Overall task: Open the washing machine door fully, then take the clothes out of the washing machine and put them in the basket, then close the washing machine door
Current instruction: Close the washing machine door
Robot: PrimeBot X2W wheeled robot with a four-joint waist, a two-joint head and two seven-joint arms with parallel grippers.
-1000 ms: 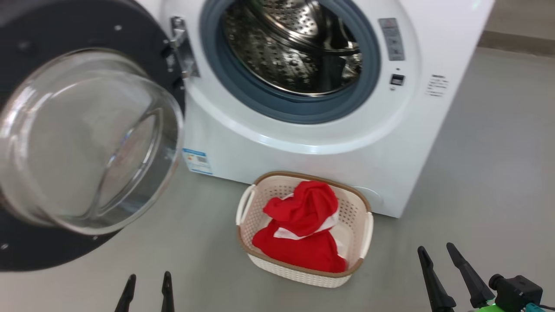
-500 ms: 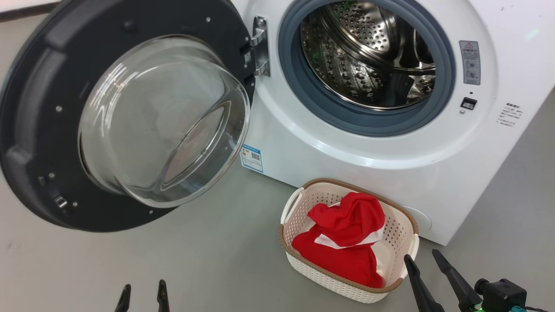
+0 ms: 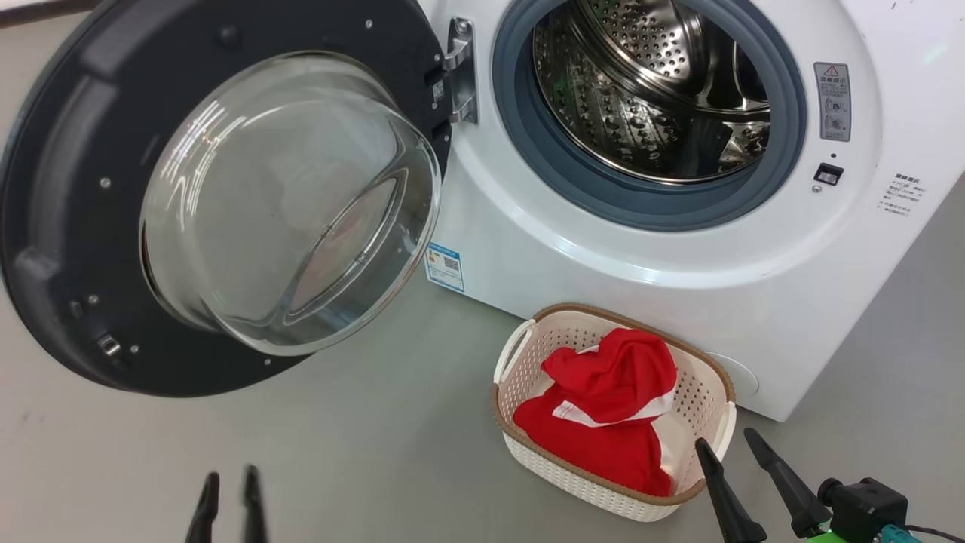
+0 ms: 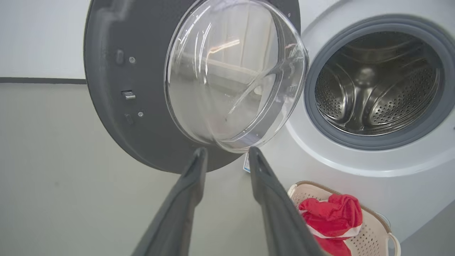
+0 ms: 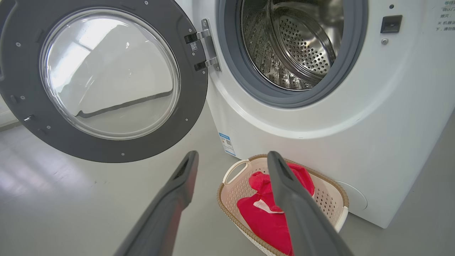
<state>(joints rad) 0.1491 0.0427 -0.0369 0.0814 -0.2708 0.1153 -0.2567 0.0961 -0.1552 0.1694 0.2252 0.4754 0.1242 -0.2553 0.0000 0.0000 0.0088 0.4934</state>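
Washing machine door point(image 3: 286, 204): swung fully open, left of the washing machine point(image 3: 603, 264) opening. Drum point(image 3: 648, 83): no clothes visible inside. Clothes point(image 3: 603, 422) lie in basket point(image 3: 626, 313), on floor just in front of machine base. Judged: 2 of 3 steps done; door closing left.

L gripper point(image 3: 230, 473): in front of machine, below door, fingers narrowly parted, empty. R gripper point(image 3: 725, 437): just beside basket, spread wide, empty.

Labels: blue sticker point(image 3: 445, 266) w/ QR code, machine lower front; grey warning panel point(image 3: 832, 90) right of opening. Print illegible, no brand read.
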